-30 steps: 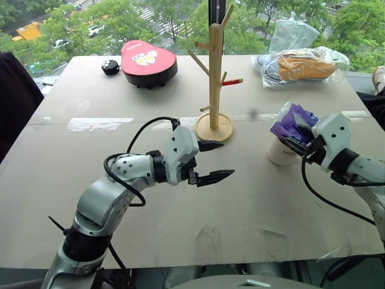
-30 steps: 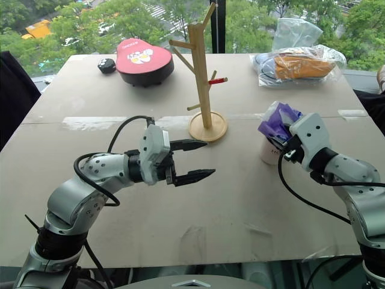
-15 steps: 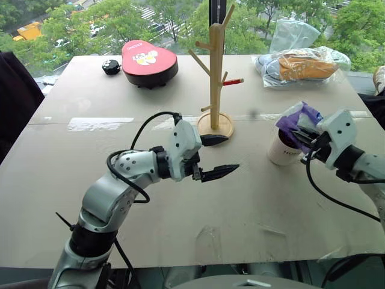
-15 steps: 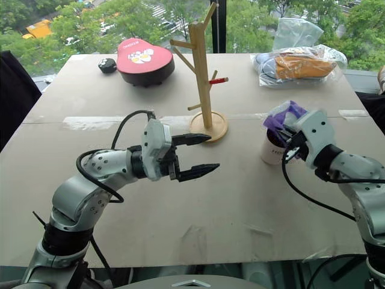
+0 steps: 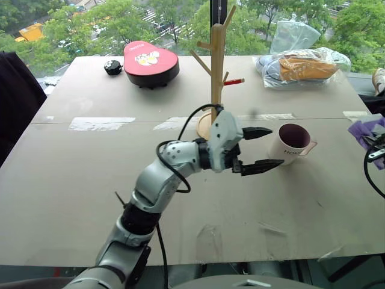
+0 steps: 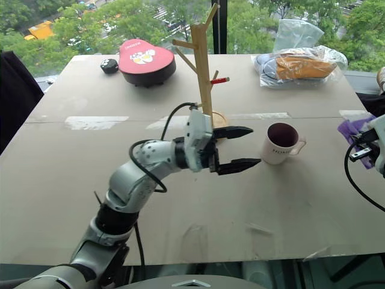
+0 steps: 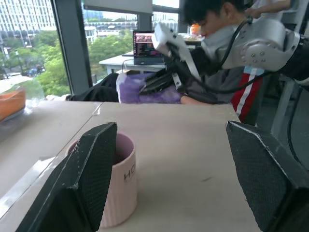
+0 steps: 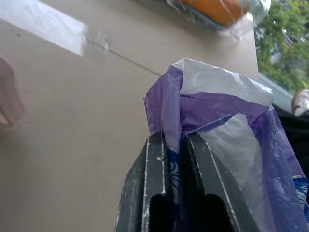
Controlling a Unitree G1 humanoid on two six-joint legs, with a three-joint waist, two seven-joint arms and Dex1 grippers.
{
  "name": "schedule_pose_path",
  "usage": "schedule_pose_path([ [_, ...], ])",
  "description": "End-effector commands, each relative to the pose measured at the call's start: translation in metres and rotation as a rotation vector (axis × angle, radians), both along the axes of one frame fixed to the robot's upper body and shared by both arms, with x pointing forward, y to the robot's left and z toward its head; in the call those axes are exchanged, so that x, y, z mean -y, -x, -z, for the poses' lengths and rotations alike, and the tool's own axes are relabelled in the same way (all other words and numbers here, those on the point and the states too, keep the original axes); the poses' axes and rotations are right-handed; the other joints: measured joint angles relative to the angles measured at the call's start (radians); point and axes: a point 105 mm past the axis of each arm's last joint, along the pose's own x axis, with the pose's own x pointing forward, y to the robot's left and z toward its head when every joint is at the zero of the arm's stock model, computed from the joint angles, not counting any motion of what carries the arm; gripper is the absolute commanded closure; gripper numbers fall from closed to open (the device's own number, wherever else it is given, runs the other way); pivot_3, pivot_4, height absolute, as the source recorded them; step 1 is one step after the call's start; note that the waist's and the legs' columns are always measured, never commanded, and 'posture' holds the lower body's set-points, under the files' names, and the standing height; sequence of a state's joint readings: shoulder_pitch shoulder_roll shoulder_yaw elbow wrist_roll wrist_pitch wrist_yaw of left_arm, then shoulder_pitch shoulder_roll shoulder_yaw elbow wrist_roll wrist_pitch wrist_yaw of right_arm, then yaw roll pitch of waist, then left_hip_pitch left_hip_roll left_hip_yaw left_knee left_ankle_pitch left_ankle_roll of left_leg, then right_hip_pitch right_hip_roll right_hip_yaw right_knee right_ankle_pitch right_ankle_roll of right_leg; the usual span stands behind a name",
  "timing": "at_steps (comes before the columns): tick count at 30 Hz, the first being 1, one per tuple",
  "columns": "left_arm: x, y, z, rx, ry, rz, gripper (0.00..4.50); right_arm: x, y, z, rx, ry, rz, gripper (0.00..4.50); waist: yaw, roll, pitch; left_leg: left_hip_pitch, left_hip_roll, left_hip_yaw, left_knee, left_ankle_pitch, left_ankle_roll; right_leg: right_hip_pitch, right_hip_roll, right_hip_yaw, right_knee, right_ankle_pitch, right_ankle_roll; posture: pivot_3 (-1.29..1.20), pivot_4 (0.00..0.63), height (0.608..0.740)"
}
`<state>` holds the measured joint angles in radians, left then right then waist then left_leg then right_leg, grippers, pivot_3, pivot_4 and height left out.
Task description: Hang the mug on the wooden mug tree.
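Mug (image 5: 291, 143) now stands emptied on table (image 5: 90, 180) just right of mug tree (image 5: 216, 72): right gripper (image 8: 175, 159), pinching purple packet (image 8: 227, 130), has pulled it out & swung off to table's right edge. Left gripper (image 5: 260, 148), fingers spread, has closed in beside mug, so pickup by left arm looks next.

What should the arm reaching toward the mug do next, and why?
Probably ease a little closer and close on the mug. The left gripper is open and just short of it, the mug stands upright and empty, and the mug tree waits behind.
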<state>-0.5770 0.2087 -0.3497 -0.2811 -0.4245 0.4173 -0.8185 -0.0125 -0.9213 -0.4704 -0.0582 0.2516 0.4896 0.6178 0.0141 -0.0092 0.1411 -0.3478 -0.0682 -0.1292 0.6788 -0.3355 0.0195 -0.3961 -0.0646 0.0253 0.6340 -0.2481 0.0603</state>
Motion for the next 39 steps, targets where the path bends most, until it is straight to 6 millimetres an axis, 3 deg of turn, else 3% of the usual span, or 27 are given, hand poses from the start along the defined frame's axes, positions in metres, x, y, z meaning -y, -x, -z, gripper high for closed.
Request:
schedule_pose_path([
  [1, 0.009, -0.002, -0.011, 0.072, 0.034, 0.006, 0.81, 0.011, 0.001, -0.016, 0.090, 0.037, 0.012, 2.35, -0.007, 0.000, 0.000, 0.001, 0.001, 0.001, 0.000, 0.000, 0.000, 0.000, 0.000, 0.002, 0.000, 0.000, 0.000, 0.00, 0.150, 0.740],
  [3, 0.011, -0.006, -0.012, 0.073, 0.043, -0.002, 0.81, 0.016, 0.005, -0.025, 0.138, 0.058, 0.037, 1.58, -0.008, 0.001, 0.000, 0.002, 0.002, 0.003, 0.000, 0.000, 0.000, 0.000, 0.000, 0.004, 0.001, 0.000, 0.000, 0.00, 0.150, 0.740],
  [4, 0.010, -0.007, -0.013, 0.069, 0.046, -0.007, 0.81, 0.015, 0.008, -0.029, 0.164, 0.049, 0.040, 0.98, -0.006, 0.001, 0.000, 0.002, 0.002, 0.003, 0.000, 0.000, 0.000, -0.001, 0.000, 0.004, 0.001, 0.000, 0.000, 0.00, 0.150, 0.740],
  [6, 0.006, -0.008, -0.009, 0.054, 0.038, -0.016, 0.81, 0.003, 0.016, -0.034, 0.204, -0.016, 0.005, 0.06, -0.002, 0.001, 0.000, 0.002, 0.002, 0.003, 0.000, 0.000, 0.000, -0.001, 0.001, 0.003, 0.002, 0.000, 0.000, 0.00, 0.150, 0.740],
  [9, -0.003, -0.005, 0.005, 0.008, -0.014, -0.002, 0.81, -0.037, 0.027, -0.022, 0.185, -0.200, -0.094, 0.06, 0.000, 0.001, 0.000, 0.002, 0.002, 0.002, 0.000, 0.000, 0.000, 0.000, 0.001, 0.003, 0.001, 0.000, 0.000, 0.00, 0.150, 0.740],
  [11, -0.010, -0.001, 0.022, -0.024, -0.087, 0.009, 0.81, -0.068, 0.032, -0.003, 0.136, -0.287, -0.136, 0.06, -0.002, 0.001, 0.000, 0.001, 0.003, -0.001, 0.000, 0.000, 0.000, -0.001, 0.000, 0.003, 0.001, 0.000, 0.000, 0.00, 0.150, 0.740],
  [15, -0.024, -0.006, 0.039, -0.038, -0.200, -0.014, 0.81, -0.100, 0.023, 0.027, 0.173, -0.383, -0.078, 0.06, -0.001, 0.001, 0.000, 0.002, 0.001, -0.002, 0.000, 0.000, 0.000, -0.001, -0.001, 0.003, 0.004, 0.000, 0.000, 0.00, 0.150, 0.740],
  [20, -0.026, -0.011, 0.032, -0.007, -0.203, -0.033, 0.81, -0.106, 0.014, 0.042, 0.190, -0.399, -0.043, 0.06, 0.006, 0.001, 0.000, 0.002, -0.003, -0.003, 0.004, 0.000, 0.000, 0.000, 0.000, 0.003, 0.005, 0.000, 0.001, 0.00, 0.150, 0.740],
  [25, -0.024, -0.014, 0.022, 0.020, -0.178, -0.068, 0.81, -0.102, -0.005, 0.045, 0.234, -0.404, -0.024, 0.06, -0.004, 0.001, 0.000, 0.001, -0.003, -0.004, 0.002, 0.000, 0.000, -0.002, 0.001, 0.003, 0.004, 0.000, 0.001, 0.00, 0.150, 0.740],
  [35, -0.029, -0.016, 0.024, 0.025, -0.182, -0.101, 0.81, -0.109, -0.044, 0.051, 0.211, -0.503, -0.169, 0.06, -0.007, 0.001, 0.000, 0.002, -0.002, -0.003, 0.003, 0.000, 0.000, -0.003, 0.002, 0.004, 0.005, 0.000, 0.001, 0.00, 0.150, 0.740],
  [39, -0.032, -0.019, 0.022, 0.028, -0.181, -0.122, 0.81, -0.115, -0.058, 0.057, 0.168, -0.569, -0.245, 1.38, -0.010, 0.001, 0.000, 0.001, -0.002, -0.003, 0.003, 0.000, 0.000, -0.003, 0.002, 0.004, 0.005, 0.000, 0.000, 0.00, 0.150, 0.740],
])
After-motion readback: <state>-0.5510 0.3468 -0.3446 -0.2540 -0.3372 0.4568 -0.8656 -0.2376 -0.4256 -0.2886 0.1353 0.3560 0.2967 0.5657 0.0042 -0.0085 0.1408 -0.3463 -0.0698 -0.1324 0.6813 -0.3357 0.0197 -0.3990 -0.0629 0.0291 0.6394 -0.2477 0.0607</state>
